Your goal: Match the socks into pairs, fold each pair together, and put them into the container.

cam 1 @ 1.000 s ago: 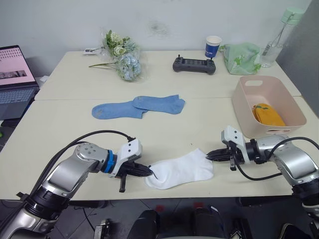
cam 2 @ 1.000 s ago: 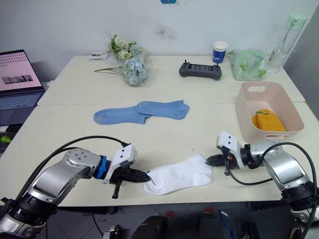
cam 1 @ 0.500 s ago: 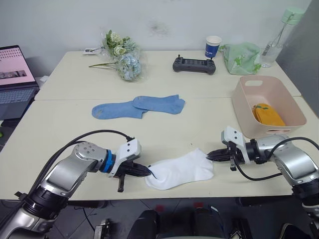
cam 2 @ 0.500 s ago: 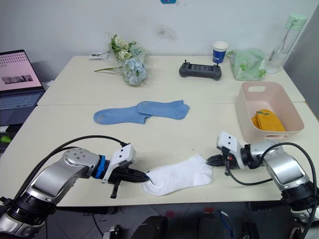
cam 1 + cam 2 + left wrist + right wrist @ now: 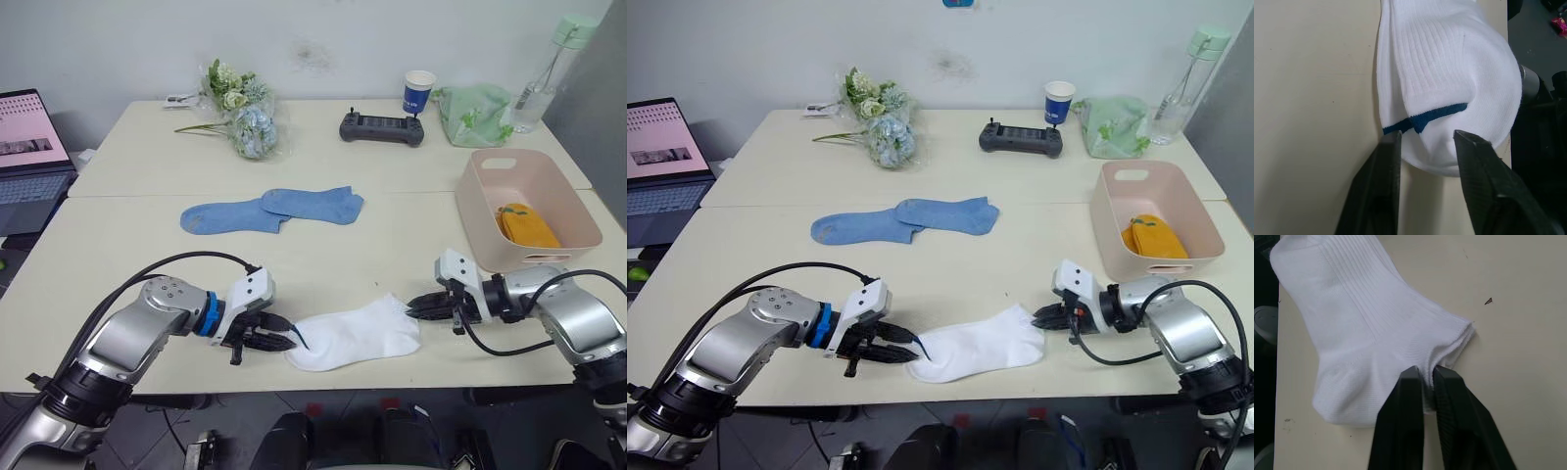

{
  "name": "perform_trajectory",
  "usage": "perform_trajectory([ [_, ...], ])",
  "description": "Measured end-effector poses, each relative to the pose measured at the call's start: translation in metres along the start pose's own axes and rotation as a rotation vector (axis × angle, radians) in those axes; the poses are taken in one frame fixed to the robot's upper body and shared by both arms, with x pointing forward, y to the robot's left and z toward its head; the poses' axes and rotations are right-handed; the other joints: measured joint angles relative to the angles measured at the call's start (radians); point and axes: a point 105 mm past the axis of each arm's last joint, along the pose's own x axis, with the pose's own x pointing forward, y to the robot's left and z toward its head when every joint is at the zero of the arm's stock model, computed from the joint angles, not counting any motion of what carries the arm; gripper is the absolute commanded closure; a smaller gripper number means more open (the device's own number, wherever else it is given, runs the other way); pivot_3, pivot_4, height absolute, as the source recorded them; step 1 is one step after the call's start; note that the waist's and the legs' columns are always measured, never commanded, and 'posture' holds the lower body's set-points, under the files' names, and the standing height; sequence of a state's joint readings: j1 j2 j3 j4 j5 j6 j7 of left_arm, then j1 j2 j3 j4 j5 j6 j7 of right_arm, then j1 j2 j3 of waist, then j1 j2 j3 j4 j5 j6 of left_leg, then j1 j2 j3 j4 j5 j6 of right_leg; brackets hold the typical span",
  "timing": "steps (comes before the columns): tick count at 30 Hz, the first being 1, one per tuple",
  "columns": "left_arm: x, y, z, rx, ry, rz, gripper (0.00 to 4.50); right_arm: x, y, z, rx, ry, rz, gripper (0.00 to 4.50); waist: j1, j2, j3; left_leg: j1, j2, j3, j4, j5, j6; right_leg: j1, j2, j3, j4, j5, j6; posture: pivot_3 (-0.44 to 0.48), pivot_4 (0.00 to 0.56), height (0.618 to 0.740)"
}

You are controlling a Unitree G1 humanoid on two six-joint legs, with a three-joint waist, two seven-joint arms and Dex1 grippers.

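Two white socks with dark blue trim lie stacked at the table's front edge. My left gripper is open, its fingers on either side of the trimmed end of the socks. My right gripper is shut on the white socks' other end. Two light blue socks lie overlapping mid-table. The pink container stands at the right with folded yellow socks inside.
A laptop sits at the far left. Along the back are flowers, a black controller, a paper cup, a green cloth bag and a bottle.
My left gripper's fingers have spread apart at the white socks' trimmed end. The right gripper and the socks have stayed in place.
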State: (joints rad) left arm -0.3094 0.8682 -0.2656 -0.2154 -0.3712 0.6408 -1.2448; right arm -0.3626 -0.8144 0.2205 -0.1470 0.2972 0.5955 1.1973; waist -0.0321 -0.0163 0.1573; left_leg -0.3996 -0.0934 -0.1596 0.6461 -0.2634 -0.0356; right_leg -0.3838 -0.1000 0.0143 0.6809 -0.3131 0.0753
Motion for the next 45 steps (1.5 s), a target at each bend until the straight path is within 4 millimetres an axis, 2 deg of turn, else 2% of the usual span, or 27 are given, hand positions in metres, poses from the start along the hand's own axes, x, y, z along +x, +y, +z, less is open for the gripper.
perform_trajectory([
  [2,-0.003,0.001,0.002,0.0,-0.01,0.008,1.34,-0.001,0.0,0.0,0.003,-0.003,-0.003,2.29,0.0,0.0,0.0,0.0,0.0,0.0,0.0,0.0,0.0,0.0,0.0,0.0,0.0,0.0,0.0,0.0,0.15,0.74],
  [6,-0.018,0.011,0.009,0.005,-0.046,0.07,0.04,-0.007,-0.005,0.01,0.033,-0.056,-0.034,2.28,0.0,0.0,0.0,0.0,0.0,0.0,0.0,0.0,0.0,0.0,0.0,0.0,0.0,0.0,0.0,0.0,0.15,0.74],
  [10,-0.027,0.014,0.024,0.042,-0.121,0.112,0.01,-0.013,0.0,0.029,0.005,-0.117,-0.036,2.28,0.0,0.0,0.0,0.0,0.0,0.0,0.0,0.0,0.0,0.0,0.0,0.0,0.0,0.0,0.0,0.0,0.15,0.74],
  [12,-0.02,0.013,0.038,0.076,-0.192,0.128,0.01,-0.01,0.005,0.04,-0.018,-0.165,-0.031,2.28,0.001,0.0,0.0,0.0,0.0,0.0,0.0,0.0,0.0,0.0,0.0,0.0,0.0,0.0,0.0,0.0,0.15,0.74],
  [14,-0.007,0.009,0.052,0.124,-0.262,0.135,0.0,-0.001,0.011,0.051,-0.061,-0.216,-0.031,2.65,0.001,0.0,0.0,0.0,0.0,0.0,0.001,0.0,0.0,0.001,0.0,0.0,0.0,0.0,0.0,0.0,0.15,0.74],
  [15,0.001,0.006,0.057,0.149,-0.288,0.139,0.39,0.006,0.014,0.053,-0.078,-0.236,-0.03,2.87,0.001,0.0,0.0,0.0,0.0,0.0,0.001,0.0,0.0,0.001,0.0,0.0,0.0,0.0,0.0,0.0,0.15,0.74],
  [16,0.009,0.002,0.06,0.176,-0.309,0.139,0.6,0.012,0.016,0.054,-0.089,-0.249,-0.031,3.19,0.0,0.0,0.0,0.0,0.0,0.0,0.0,0.0,0.0,0.001,0.0,0.0,0.0,0.0,0.0,0.0,0.15,0.74],
  [17,0.02,-0.004,0.059,0.198,-0.321,0.123,0.97,0.02,0.02,0.051,-0.095,-0.248,-0.025,3.63,0.0,0.0,0.0,0.0,0.0,0.0,0.0,0.0,0.0,0.0,0.0,0.0,0.0,0.0,0.0,0.0,0.15,0.74],
  [20,0.039,-0.017,0.053,0.223,-0.306,0.077,1.83,0.032,0.024,0.046,-0.121,-0.231,-0.025,4.5,0.0,0.0,0.0,0.0,0.0,0.0,0.0,0.0,0.0,0.0,0.0,0.0,0.0,0.0,0.0,0.0,0.15,0.74],
  [24,0.056,-0.025,0.039,0.218,-0.245,0.049,3.11,0.043,0.03,0.034,-0.147,-0.194,-0.011,4.5,0.001,0.0,0.0,0.0,0.0,0.0,0.0,0.0,0.0,0.0,0.0,0.0,0.0,0.0,0.0,0.0,0.15,0.74],
  [28,0.062,-0.016,0.015,0.213,-0.161,0.095,4.4,0.048,0.029,0.01,-0.146,-0.124,-0.023,4.5,0.002,0.0,0.0,0.001,0.0,0.0,0.0,0.0,0.0,0.001,0.0,0.0,0.0,0.0,0.0,0.0,0.15,0.74],
  [31,0.058,-0.016,0.011,0.253,-0.153,0.105,4.48,0.045,0.027,0.002,-0.176,-0.1,-0.028,4.5,0.0,0.0,-0.001,0.002,0.0,0.0,0.0,0.0,0.0,0.002,0.0,0.0,0.0,0.0,0.0,0.0,0.15,0.74],
  [39,0.03,-0.015,-0.009,0.275,-0.121,0.142,4.48,0.022,0.024,-0.013,-0.185,-0.048,-0.038,4.5,0.003,0.0,-0.001,0.008,0.0,0.0,-0.001,0.0,0.001,0.009,0.0,0.0,-0.002,0.0,0.0,0.0,0.15,0.74],
  [41,0.028,-0.014,-0.009,0.262,-0.133,0.145,4.48,0.017,0.023,-0.011,-0.169,-0.056,-0.039,4.5,0.002,0.0,-0.001,0.008,0.0,-0.001,-0.001,0.0,0.001,0.009,0.0,0.0,-0.002,0.0,0.0,0.0,0.15,0.74],
  [45,0.024,-0.011,-0.003,0.246,-0.167,0.151,4.48,0.017,0.026,0.006,-0.134,-0.139,-0.02,4.5,0.0,0.0,-0.001,0.008,0.0,-0.001,-0.001,0.0,0.001,0.009,0.0,0.0,-0.002,0.0,0.0,0.0,0.15,0.74],
])
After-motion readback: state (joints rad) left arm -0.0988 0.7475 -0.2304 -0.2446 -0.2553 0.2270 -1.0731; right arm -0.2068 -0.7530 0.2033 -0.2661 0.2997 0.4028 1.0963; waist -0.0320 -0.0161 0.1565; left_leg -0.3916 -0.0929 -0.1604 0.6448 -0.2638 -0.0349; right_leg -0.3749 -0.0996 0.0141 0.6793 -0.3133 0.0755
